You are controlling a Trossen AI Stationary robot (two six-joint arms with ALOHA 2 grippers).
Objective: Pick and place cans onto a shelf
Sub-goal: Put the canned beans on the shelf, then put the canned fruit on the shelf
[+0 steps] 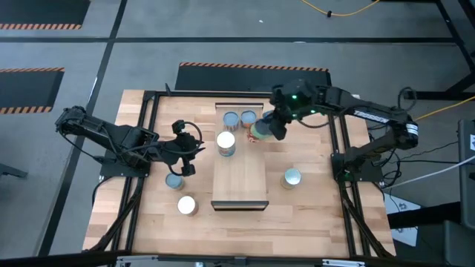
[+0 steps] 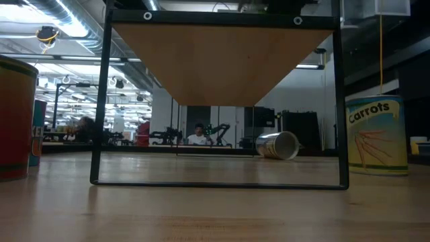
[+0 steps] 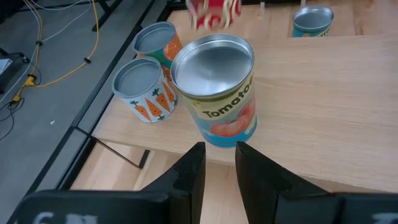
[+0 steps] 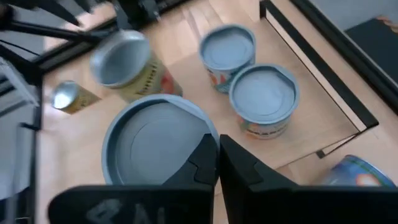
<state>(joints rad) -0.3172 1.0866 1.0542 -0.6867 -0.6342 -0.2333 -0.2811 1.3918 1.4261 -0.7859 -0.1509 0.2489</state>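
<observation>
While hidden overhead, right tool (image 4: 217, 163) pinches can (image 4: 155, 149) rim.

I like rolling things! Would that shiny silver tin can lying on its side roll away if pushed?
Probably: the shiny silver tin can lies on its curved side on the flat wooden table, so a nudge likely rolls it. Its smooth metal looks stiff, perhaps slippery.
</observation>
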